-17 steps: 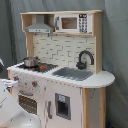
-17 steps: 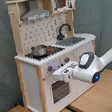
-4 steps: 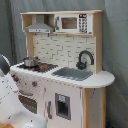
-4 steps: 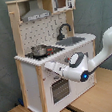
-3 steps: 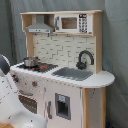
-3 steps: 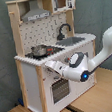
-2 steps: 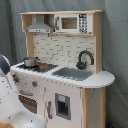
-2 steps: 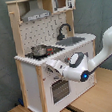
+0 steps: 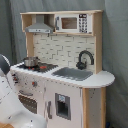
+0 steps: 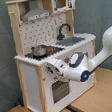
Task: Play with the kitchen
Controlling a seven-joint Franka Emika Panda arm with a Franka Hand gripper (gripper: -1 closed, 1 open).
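The kitchen (image 9: pixel 70 95) is a white and light-wood toy unit, seen in both exterior views. Its stovetop (image 9: pixel 42 66) has red rings and carries a small metal pot (image 9: pixel 31 61). Beside the stovetop lie the grey sink (image 9: pixel 75 73) and the black faucet (image 9: pixel 85 59), with the range hood (image 9: pixel 40 25) and microwave (image 9: pixel 75 22) above. In the second exterior view my gripper (image 10: pixel 54 67) is pressed close to the kitchen (image 10: pixel 32 80) front, at the knob strip just above the oven door (image 10: pixel 58 90) and below the pot (image 10: pixel 39 50). Whether it touches a knob is unclear.
My white arm (image 10: pixel 104 48) reaches in from the second exterior view's right, over a wooden table (image 10: pixel 104 94). In the first exterior view the arm (image 9: pixel 7 97) fills the lower left in front of the oven. A grey curtain (image 9: pixel 115 45) hangs behind the kitchen.
The arm has shifted slightly left in the second exterior view, at the kitchen front, and its wrist has turned. Over the last second it stayed almost still at the knob strip.
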